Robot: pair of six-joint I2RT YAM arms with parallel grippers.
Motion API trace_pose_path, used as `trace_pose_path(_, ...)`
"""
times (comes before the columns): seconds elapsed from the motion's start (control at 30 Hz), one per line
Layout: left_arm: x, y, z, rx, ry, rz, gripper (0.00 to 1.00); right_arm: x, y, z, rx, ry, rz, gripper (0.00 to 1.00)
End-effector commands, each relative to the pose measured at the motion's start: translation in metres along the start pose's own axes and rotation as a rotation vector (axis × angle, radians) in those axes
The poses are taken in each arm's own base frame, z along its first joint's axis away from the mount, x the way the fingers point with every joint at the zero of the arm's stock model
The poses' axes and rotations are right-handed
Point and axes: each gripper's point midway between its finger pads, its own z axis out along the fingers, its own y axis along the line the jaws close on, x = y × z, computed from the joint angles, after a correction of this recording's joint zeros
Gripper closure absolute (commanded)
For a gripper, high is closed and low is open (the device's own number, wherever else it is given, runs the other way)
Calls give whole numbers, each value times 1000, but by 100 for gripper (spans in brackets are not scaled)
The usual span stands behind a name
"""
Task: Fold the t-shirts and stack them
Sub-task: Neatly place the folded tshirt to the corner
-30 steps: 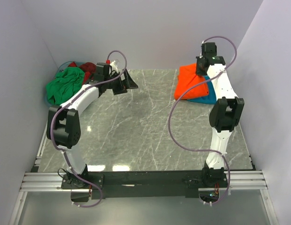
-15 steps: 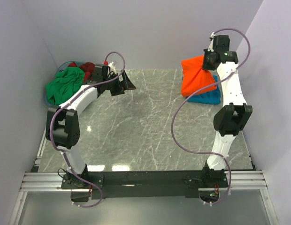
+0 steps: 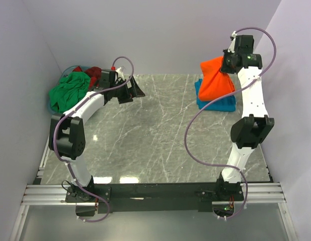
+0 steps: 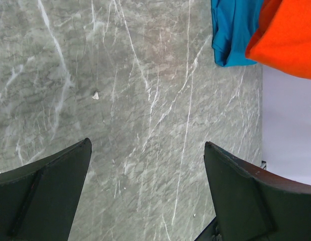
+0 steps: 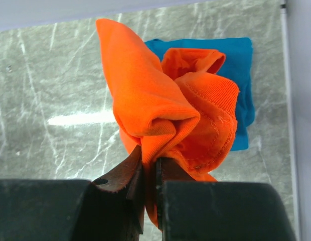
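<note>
My right gripper is shut on the bright orange t-shirt and holds it bunched, hanging above the folded teal blue t-shirt at the back right. In the right wrist view the orange t-shirt is pinched at the right gripper, with the teal t-shirt flat below. My left gripper is open and empty over the table at the back left; its view shows the left gripper above bare marble. The green t-shirt and dark red t-shirt lie crumpled in the basket.
The blue basket sits in the back left corner against the walls. Grey walls close in the table on three sides. The right arm stands close to the right wall.
My right gripper has lifted the orange t-shirt up and back to the right, off the teal t-shirt, which now shows more. The left arm has not moved.
</note>
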Motion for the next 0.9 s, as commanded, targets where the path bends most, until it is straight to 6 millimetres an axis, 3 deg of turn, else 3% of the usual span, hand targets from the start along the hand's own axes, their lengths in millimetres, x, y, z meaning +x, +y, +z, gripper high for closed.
trace_pose_path(0.0,-8,-9,-8,24,-31,24,1,-13,12,-4,-69,-44,1,100)
trace_pose_path(0.17,-7,-3,-3,14,-23,15,1,-2,22,14,-132,1,4,100)
trace_pose_path(0.37,-5,5,0,-1,-11,6,1,12,6,45,-85,55,22,100)
trace_pose_path(0.7,-3,14,4,-28,-1,-2,1,27,-49,97,-9,80,103,100)
trace_pose_path(0.87,-4,14,2,-34,-6,3,0,25,-82,124,31,53,148,100)
